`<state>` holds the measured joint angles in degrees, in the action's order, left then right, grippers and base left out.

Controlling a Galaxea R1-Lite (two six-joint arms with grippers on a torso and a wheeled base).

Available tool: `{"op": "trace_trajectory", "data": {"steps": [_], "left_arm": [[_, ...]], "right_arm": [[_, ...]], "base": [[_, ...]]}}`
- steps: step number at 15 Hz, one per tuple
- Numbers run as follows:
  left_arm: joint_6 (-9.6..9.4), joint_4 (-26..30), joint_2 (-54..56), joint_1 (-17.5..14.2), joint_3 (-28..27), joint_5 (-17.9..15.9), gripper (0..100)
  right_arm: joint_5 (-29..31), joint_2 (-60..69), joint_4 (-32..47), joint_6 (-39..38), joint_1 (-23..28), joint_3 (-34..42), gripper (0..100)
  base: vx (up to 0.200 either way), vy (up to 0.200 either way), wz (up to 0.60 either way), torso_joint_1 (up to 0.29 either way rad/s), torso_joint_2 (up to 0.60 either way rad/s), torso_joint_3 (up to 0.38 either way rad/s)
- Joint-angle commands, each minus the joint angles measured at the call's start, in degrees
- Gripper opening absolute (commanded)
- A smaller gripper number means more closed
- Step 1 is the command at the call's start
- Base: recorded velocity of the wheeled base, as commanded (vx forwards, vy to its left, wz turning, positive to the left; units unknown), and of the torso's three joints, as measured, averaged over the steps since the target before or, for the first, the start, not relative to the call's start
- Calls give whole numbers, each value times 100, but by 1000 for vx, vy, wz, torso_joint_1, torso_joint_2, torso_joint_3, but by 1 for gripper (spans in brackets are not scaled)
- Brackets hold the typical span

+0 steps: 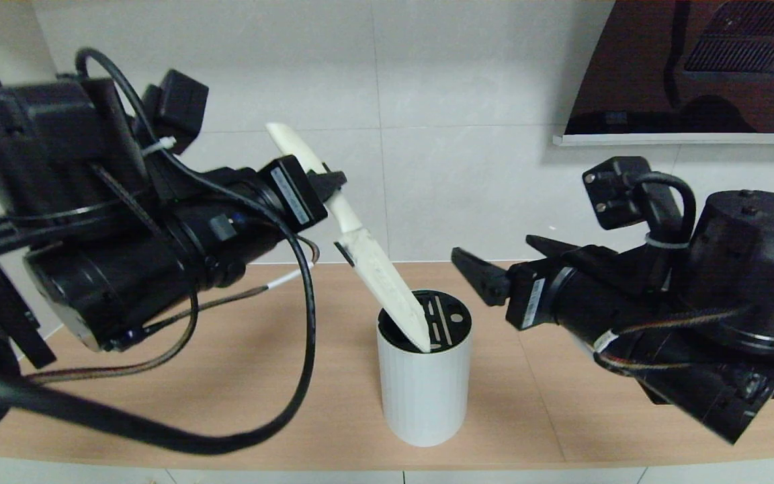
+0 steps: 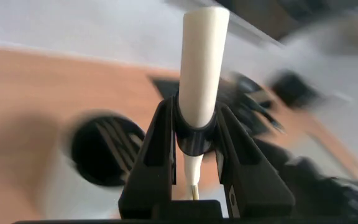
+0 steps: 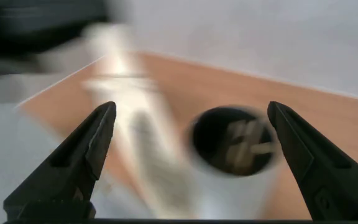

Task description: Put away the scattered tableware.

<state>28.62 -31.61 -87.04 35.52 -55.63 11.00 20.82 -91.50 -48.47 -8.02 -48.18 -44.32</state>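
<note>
Looking at a light wooden desk (image 1: pixel 239 376) against a white tiled wall (image 1: pixel 467 101), with a dark hood (image 1: pixel 689 67) up at 1 o'clock. The white holder (image 1: pixel 424 390) stands near the desk's front edge, with bare wood on either side. The left pincer (image 1: pixel 338 214), at 10 o'clock from it, is clamped on the white knife (image 1: pixel 380 275) handle, and the blade tip is still outside the holder's mouth. The right pincer (image 1: pixel 494 252) at 3 o'clock is spread wide, holding nothing.

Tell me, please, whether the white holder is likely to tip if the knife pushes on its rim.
It may tip: the holder stands tall and narrow, with the open right gripper apart from it. The knife, tilted in the left gripper, would press sideways near the top. On the smooth table it might slide instead.
</note>
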Motion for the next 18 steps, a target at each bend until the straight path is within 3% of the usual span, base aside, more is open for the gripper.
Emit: {"op": "trace_trajectory", "data": {"steps": [1, 2, 4, 5, 7, 8, 10, 12, 18], "left_arm": [[-542, 164, -32, 16, -432, 377, 0], [-841, 138, -50, 86, -396, 641, 0], [-1078, -214, -138, 403, -273, 1300, 0], [-1298, -522, -270, 420, -282, 1625, 0], [-2054, -1321, -577, 420, -396, 2064, 0], [-2238, -1541, -691, 447, -414, 2091, 0], [-2247, -1629, -1061, 754, -300, 2302, 0], [-2168, -1814, -1447, 781, -265, 2627, 0], [-2106, -2042, -1676, 851, -265, 2653, 0]], "right_arm": [[-17, 326, 83, 29, 652, 64, 100], [-34, 317, 83, 37, 801, 56, 100], [-113, 282, 83, 81, 933, 82, 100], [-113, 238, 83, 81, 942, 91, 100], [-113, 212, 83, 99, 959, 82, 100], [-113, 185, 83, 99, 1003, 73, 100], [-122, 89, 75, 99, 1091, 73, 100], [-113, 36, 75, 99, 1091, 91, 100], [-113, -8, 66, 99, 1091, 99, 100]], "base": [[0, 0, 0, 0, 0, 0], [0, 0, 0, 0, 0, 0], [0, 0, 0, 0, 0, 0], [0, 0, 0, 0, 0, 0], [0, 0, 0, 0, 0, 0], [0, 0, 0, 0, 0, 0], [0, 0, 0, 0, 0, 0], [0, 0, 0, 0, 0, 0], [0, 0, 0, 0, 0, 0]]}}
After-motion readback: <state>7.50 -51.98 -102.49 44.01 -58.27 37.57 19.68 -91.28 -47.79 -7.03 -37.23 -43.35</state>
